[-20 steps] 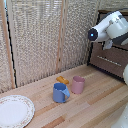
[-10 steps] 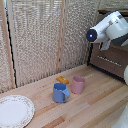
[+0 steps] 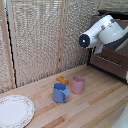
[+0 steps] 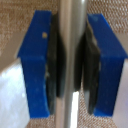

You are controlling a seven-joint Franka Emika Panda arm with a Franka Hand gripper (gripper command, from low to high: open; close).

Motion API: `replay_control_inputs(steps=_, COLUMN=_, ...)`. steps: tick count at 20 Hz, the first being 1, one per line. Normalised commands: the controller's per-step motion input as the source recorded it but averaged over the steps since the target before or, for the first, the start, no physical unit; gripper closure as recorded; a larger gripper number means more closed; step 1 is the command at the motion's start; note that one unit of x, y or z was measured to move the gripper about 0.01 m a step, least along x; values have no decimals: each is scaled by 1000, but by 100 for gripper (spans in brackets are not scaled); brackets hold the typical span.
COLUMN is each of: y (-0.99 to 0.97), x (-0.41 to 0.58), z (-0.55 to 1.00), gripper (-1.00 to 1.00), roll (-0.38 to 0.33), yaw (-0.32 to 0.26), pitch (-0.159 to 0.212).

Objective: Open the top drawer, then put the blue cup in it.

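In the wrist view my gripper [image 4: 70, 65] is shut on a silver bar handle [image 4: 70, 20], with the blue fingers [image 4: 35, 60] and their dark pads pressed on either side of it. In the exterior view the arm [image 3: 102, 32] reaches to the dark-brown drawer unit [image 3: 112, 62] at that view's right and hides the gripper and the top drawer's handle. The blue cup [image 3: 61, 93] stands upright on the wooden table. It is close beside the pink cup [image 3: 78, 84] and far from the gripper.
A small orange object [image 3: 62, 80] lies just behind the two cups. A white plate [image 3: 14, 111] rests near the table's front at the exterior view's left. A woven screen [image 3: 40, 40] closes off the back.
The arm has shifted a little toward the exterior view's left and slightly down. The cups and the plate have not moved.
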Motion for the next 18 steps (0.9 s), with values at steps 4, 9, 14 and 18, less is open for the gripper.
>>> replay_control_inputs(steps=4, y=870, x=341, z=124, gripper=100, roll=68, yaw=-21, pitch=45)
replay_control_inputs(steps=9, y=504, x=-1, z=59, gripper=100, roll=39, yaw=86, pitch=108)
replay_control_inputs(steps=14, y=91, x=-62, z=-27, gripper=-100, roll=-2, yaw=11, pitch=20)
replay_control_inputs(steps=18, y=234, x=41, z=226, gripper=-100, roll=73, yaw=-4, pitch=65)
